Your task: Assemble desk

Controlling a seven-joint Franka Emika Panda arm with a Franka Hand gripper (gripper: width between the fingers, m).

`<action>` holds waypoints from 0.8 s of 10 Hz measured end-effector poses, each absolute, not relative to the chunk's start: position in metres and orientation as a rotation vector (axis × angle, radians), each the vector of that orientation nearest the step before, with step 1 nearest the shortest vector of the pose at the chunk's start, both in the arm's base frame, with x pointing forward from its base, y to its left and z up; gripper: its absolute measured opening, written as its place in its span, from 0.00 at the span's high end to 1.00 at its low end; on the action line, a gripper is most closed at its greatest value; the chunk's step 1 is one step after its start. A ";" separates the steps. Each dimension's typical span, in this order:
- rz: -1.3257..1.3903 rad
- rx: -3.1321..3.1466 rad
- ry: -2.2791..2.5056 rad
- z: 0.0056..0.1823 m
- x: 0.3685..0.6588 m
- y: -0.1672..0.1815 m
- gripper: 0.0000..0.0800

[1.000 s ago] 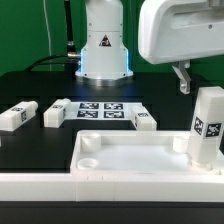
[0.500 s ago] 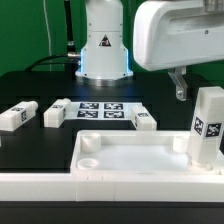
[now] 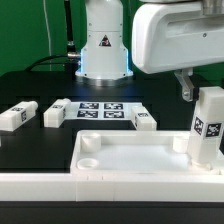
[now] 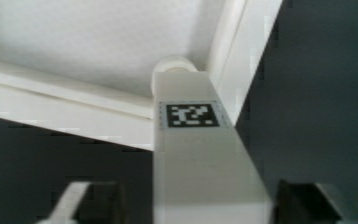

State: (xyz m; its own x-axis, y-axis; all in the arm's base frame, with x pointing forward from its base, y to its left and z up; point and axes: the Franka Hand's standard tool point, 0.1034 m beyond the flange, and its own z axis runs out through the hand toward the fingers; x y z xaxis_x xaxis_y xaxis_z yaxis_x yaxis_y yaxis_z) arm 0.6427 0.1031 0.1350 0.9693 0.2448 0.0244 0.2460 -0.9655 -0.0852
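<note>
Lower than a second ago and shifted slightly toward the exterior view's left, the gripper (image 4: 197, 205) hangs from its bulky white housing in the upper corner on the exterior view's right. The arm (image 3: 105, 40) rises from its base at the back of the black table (image 3: 30, 145). The desk top (image 3: 140, 158), a white rimmed tray, lies open side up in the foreground, with two round sockets (image 3: 88, 146) showing at its end on the exterior view's left. A long white rail wall (image 3: 40, 186) runs along its near edge. Behind the tray, in front of the arm's base, the marker board (image 3: 100, 110) lies flat. The upright leg (image 3: 208, 125) stands on end in the tray at its end on the exterior view's right. The gripper is spread and straddles this leg: in the wrist view its fingers (image 4: 91, 200) sit one on each side of the block, with a dark gap at either side, so nothing is pinched. On the table behind the tray lie the outer loose leg (image 3: 15, 116), the second loose leg (image 3: 57, 113) just beside the board, and the third loose leg (image 3: 145, 120) just beside the board's other end. A small black-and-white tag (image 4: 192, 115) marks the upright leg.
</note>
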 end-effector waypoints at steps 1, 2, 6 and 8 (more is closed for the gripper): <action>-0.021 -3.030 -0.378 0.135 0.643 0.103 0.64; -0.021 -3.031 -0.376 0.135 0.643 0.103 0.64; -0.010 -3.050 -0.121 0.135 0.643 0.103 0.64; -0.004 -3.052 0.042 0.135 0.643 0.102 0.64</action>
